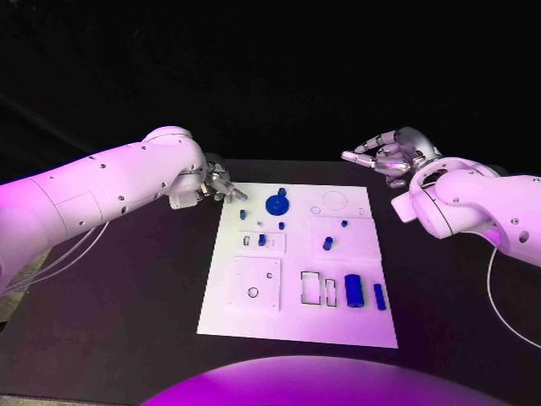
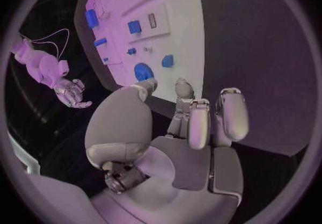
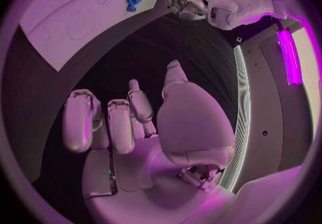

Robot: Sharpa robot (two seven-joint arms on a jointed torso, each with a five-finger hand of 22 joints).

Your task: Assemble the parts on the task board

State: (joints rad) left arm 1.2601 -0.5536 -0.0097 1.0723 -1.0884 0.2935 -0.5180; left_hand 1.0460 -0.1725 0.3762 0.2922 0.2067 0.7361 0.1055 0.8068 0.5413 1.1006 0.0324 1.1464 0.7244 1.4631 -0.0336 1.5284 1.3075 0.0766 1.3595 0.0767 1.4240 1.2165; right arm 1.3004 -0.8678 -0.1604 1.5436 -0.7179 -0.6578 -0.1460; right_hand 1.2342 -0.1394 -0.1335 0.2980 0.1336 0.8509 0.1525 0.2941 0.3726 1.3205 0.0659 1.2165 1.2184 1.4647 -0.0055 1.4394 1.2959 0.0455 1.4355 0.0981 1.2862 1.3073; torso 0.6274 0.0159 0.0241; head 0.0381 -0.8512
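The white task board (image 1: pixel 301 326) lies in the middle of the black table. A round blue disc (image 1: pixel 276 204) sits near its far edge, with small blue pieces (image 1: pixel 262 240) around it. A large blue block (image 1: pixel 355 290) and a slim blue bar (image 1: pixel 379 296) stand near the front right. My left hand (image 1: pixel 215 184) hovers at the board's far left corner, fingers loosely extended, holding nothing. In the left wrist view the disc (image 2: pixel 143 71) lies just beyond its fingertips (image 2: pixel 182 87). My right hand (image 1: pixel 390 155) is raised beyond the far right corner, fingers nearly closed and empty.
Recessed outlines on the board include a rectangular slot (image 1: pixel 311 288), a raised square plate (image 1: pixel 256 283) and a faint circle (image 1: pixel 336 200). Black table (image 1: pixel 124 296) surrounds the board on all sides. White cables trail beside both arms.
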